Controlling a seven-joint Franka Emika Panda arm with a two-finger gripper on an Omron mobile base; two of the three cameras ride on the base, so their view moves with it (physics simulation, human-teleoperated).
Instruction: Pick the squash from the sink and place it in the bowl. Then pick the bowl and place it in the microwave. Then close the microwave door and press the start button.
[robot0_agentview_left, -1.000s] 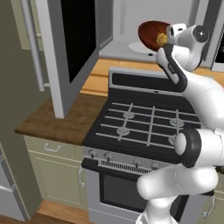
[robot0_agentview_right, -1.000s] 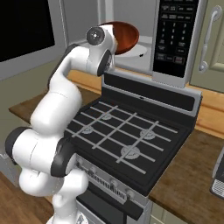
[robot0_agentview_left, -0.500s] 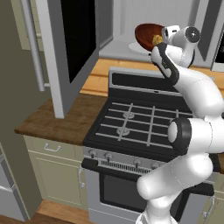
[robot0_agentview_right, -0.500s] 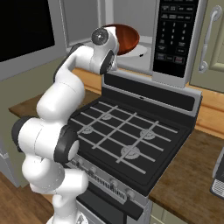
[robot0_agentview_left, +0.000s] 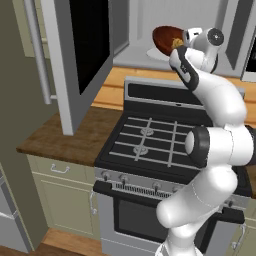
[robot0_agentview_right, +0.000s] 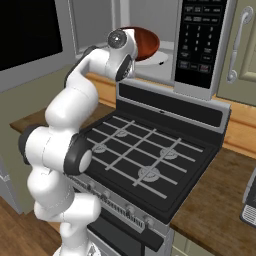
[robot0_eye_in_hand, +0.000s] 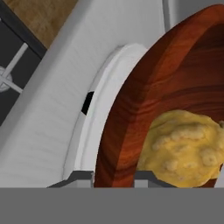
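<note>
1 bowl (robot0_eye_in_hand: 175, 78), rim gripped, tilted over turntable (robot0_eye_in_hand: 105, 109)

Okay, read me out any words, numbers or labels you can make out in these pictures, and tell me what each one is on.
No text can be read anywhere.
Microwave control panel: rows of small light button markings and one red spot, too small and blurred to read.
Stove knobs: no legible markings.
Bowl, squash, microwave door: no lettering.
</note>
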